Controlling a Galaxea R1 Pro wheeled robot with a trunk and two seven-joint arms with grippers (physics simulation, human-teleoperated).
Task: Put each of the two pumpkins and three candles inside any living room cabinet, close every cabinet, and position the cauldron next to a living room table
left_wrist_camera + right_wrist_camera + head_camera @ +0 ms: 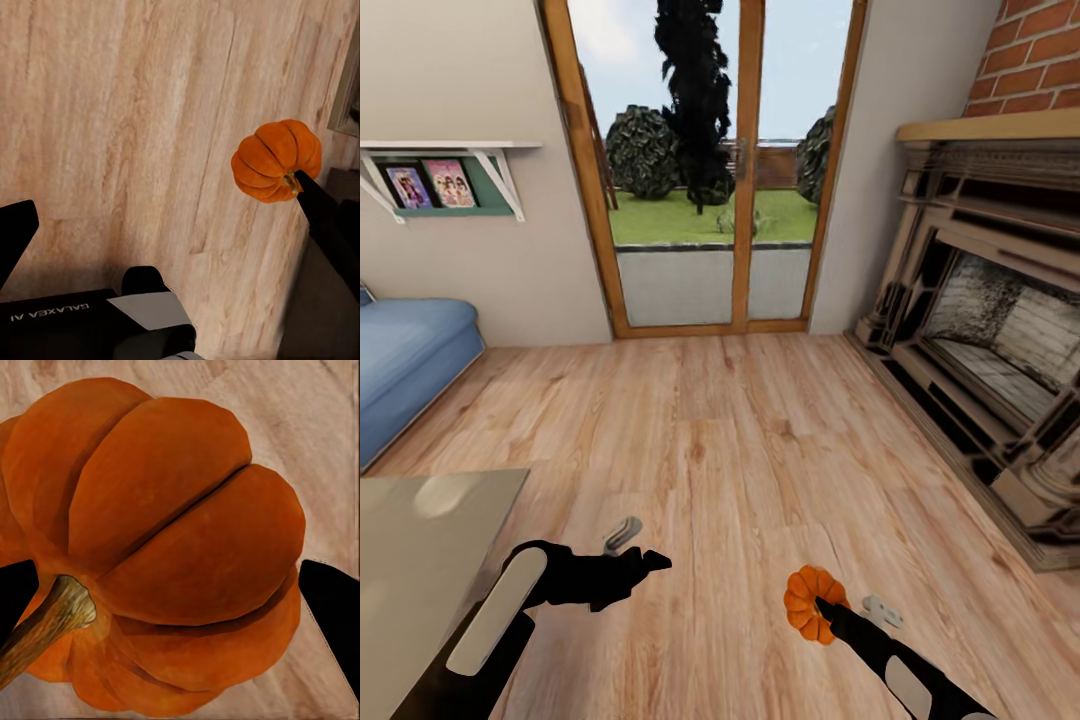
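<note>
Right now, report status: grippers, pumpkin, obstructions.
Right gripper shut on pumpkin, carried above wood floor. Left gripper empty, open. Coffee table corner at left, fireplace at right; cabinet not sighted.

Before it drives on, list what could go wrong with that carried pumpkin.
1. The round ribbed orange pumpkin bulges well past the right gripper's black fingertips; it may slip onto the wooden plank floor.
2. Turning could swing it into the grey glass table at the left.
</note>
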